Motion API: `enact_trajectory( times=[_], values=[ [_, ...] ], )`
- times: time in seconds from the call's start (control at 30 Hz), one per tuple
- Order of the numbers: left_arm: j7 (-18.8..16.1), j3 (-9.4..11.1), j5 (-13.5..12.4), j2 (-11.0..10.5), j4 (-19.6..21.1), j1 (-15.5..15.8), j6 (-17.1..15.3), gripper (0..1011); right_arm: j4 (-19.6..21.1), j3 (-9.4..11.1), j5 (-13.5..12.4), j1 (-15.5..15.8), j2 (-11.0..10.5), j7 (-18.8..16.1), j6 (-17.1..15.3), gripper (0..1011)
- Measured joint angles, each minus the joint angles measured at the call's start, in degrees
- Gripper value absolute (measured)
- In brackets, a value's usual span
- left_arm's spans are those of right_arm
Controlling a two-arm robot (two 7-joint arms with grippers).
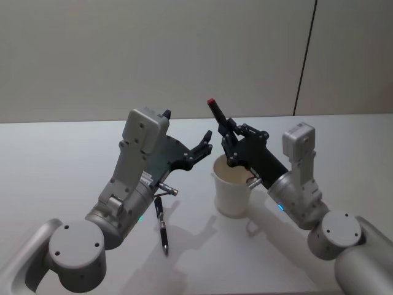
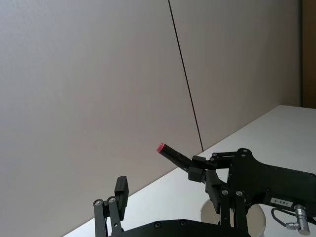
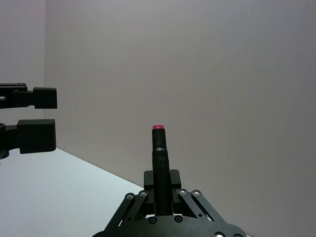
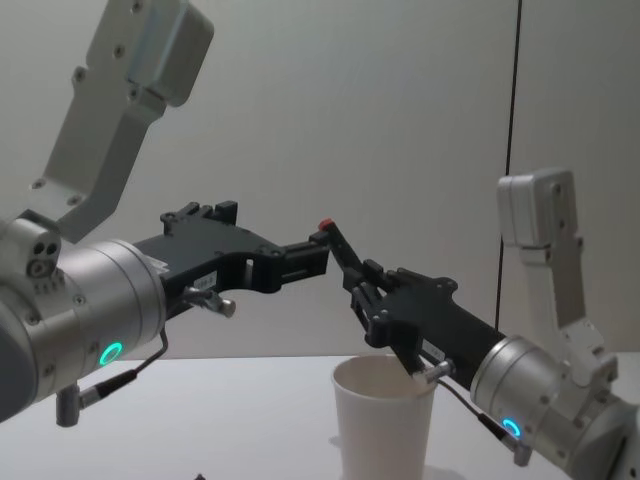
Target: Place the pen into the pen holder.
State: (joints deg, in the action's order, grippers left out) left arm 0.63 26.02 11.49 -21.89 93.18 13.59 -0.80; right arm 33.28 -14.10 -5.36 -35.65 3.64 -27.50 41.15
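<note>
While right gripper [image 1: 227,138] clamps it, pen [image 1: 217,114] juts past jaws

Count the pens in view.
2. One pen is in the right gripper over the cup; the other pen lies on the table by the left arm. Arms may hide more.

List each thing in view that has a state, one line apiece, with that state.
paper cup: upright on the table, nothing seen inside.
red-tipped pen: gripped, raised higher than the paper cup, slanted, red end up.
right pincer: shut on the red-tipped pen.
left pincer: open, empty, raised beside the red-tipped pen.
second pen: lying flat on the table, untouched.
</note>
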Motion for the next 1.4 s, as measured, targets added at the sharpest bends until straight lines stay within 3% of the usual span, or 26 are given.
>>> enact_trajectory(
  times=[0.23, 1.1, 1.4],
  values=[
    [0.0, 0.0, 0.0, 0.0, 0.0, 0.0, 0.0, 1003, -2.7, -0.1, 0.1, -1.4, 0.4, 0.2, 1.1, 187],
    [0.0, 0.0, 0.0, 0.0, 0.0, 0.0, 0.0, 1003, -8.9, -0.4, 0.0, -4.5, 1.5, 0.4, 3.5, 977],
    [0.0, 0.0, 0.0, 0.0, 0.0, 0.0, 0.0, 1003, -9.2, -0.4, -0.4, -4.7, 1.6, 0.2, 3.8, 1001]
  ],
)
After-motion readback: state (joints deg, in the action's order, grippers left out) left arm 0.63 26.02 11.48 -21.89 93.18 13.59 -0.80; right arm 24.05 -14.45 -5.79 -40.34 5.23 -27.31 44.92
